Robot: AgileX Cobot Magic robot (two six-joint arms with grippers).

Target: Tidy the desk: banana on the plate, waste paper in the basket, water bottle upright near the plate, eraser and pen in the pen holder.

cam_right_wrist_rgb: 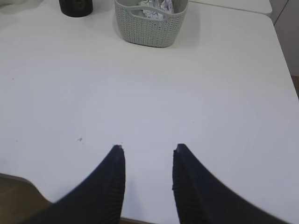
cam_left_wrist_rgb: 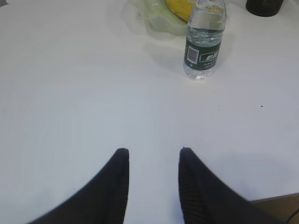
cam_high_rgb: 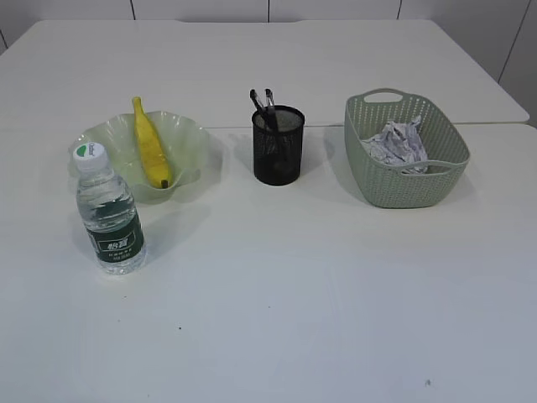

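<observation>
**Tidied desk with both grippers held back and empty**

While the banana (cam_high_rgb: 150, 147) lies lengthwise in the pale green, wavy-rimmed plate (cam_high_rgb: 190, 134) toward the table's (cam_high_rgb: 336, 302) left edge, the water bottle (cam_high_rgb: 109, 212) stands upright just in front of that plate, nearer the front edge, white cap on. At the middle of the table, well back from the front edge, stands the black mesh pen holder (cam_high_rgb: 278, 147), with dark pen tops (cam_high_rgb: 261, 102) sticking out above its rim; the eraser cannot be made out. Toward the right edge sits the grey-green woven basket (cam_high_rgb: 367, 138), with crumpled waste paper (cam_high_rgb: 401, 144) inside it. A wide stretch of bare tabletop runs along the whole front edge. Left gripper (cam_left_wrist_rgb: 152, 150) hovers over the front left area, jaws apart, holding nothing. Right gripper (cam_right_wrist_rgb: 147, 147) hovers near the front right corner, jaws apart, empty.
</observation>
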